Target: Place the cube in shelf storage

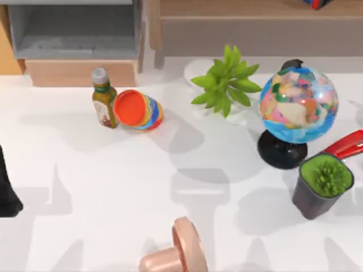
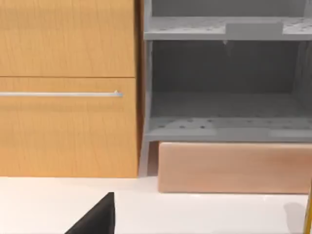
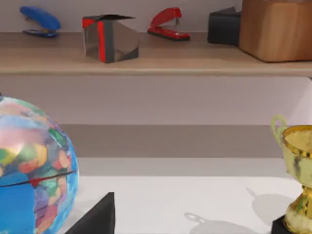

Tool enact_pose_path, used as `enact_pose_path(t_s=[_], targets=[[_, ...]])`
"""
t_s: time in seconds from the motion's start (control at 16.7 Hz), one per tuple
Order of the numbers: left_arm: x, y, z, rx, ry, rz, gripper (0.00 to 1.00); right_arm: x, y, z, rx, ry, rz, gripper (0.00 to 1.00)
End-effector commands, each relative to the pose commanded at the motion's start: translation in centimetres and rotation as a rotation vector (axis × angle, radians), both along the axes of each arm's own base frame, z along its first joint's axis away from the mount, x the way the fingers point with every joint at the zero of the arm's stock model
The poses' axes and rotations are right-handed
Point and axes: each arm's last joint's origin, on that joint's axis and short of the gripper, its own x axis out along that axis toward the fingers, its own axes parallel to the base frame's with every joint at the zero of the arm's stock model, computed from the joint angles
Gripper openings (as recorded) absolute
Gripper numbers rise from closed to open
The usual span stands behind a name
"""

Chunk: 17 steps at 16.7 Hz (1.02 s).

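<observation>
standing here, i take the globe [image 1: 298,105] as my mark. the shelf storage [image 1: 255,28] runs along the back of the table just behind the globe, with its flat tan board [image 3: 195,61] above a taupe front panel.

on that board, up behind the globe, sits the cube [image 3: 109,38]. it shows red and grey faces with a dark top, and it rests on the board at a skewed angle, not square to the edge. i cannot make out its grid. it stands apart from a blue stapler [image 3: 40,20] on one side and a red stapler [image 3: 168,24] on the other, so it has its own bare stretch of board. to my eye the placing looks done, or very nearly.

the right gripper [image 3: 95,219] hangs low beside the globe, facing the shelf and well short of the cube. my guess is that it sits there so it can't nudge the globe. i cannot tell whether it is parted or closed, and nothing is visibly held in it.

the left gripper [image 2: 95,219] is parked far across the table from the globe, facing a grey-lined compartment [image 2: 224,97]. i cannot tell its state either. it seems to be idle.

a gold trophy [image 3: 297,175] stands on the table near the globe, below the shelf.
</observation>
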Motion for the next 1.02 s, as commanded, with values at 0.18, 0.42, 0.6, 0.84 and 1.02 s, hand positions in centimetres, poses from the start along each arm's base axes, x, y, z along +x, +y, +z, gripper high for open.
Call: enact_pose_path(t_s=[0.18,0.42,0.6,0.84,1.02], targets=[[0.0,0.0,0.1,0.006,-0.001,0.0,1.0,0.0,0.0,0.0,0.0,0.0,0.0,1.0],[0.6,0.2,2.0,0.098,-0.007,-0.002,1.0,0.0,0.0,0.0,0.0,0.0,0.0,1.0],[2.0,0.6,4.5,0.228,-0.013,-0.004,1.0,0.0,0.0,0.0,0.0,0.0,0.0,1.0],[6.0,1.7,7.9,0.456,-0.018,-0.005,1.0,0.0,0.0,0.0,0.0,0.0,0.0,1.0],[10.7,3.3,9.4,0.654,-0.019,-0.006,1.0,0.0,0.0,0.0,0.0,0.0,0.0,1.0]])
